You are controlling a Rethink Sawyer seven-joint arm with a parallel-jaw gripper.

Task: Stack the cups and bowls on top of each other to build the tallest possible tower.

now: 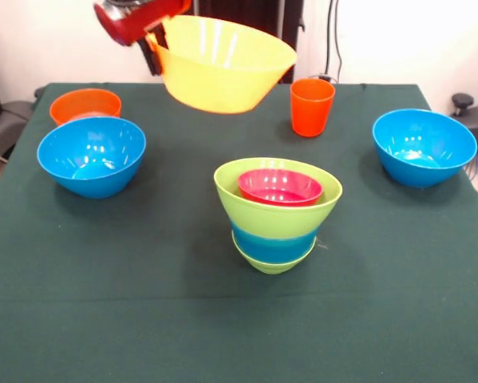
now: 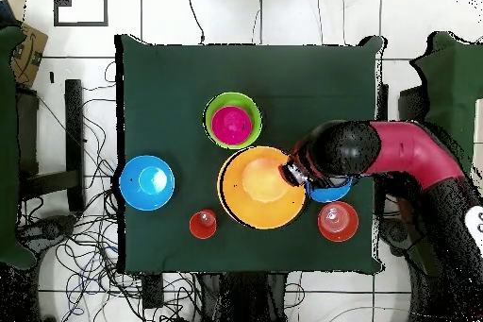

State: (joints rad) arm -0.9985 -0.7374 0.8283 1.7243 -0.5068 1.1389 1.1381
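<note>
The red-and-black pincer [image 1: 153, 41] is clamped on the rim of the large glossy yellow plastic bowl [image 1: 223, 64], holding it tilted above the green tablecloth [image 1: 103, 303]. The bowl hangs beside the pincer, behind the stacked column of green and blue bowls [image 1: 276, 231].

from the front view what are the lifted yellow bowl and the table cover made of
The yellow bowl looks like glossy moulded plastic: smooth, thin-walled, with bright highlights inside. The dark green table cover looks like matte woven cloth or felt: no shine, and faint creases run across it. Which fabric it is stays unclear.
</note>
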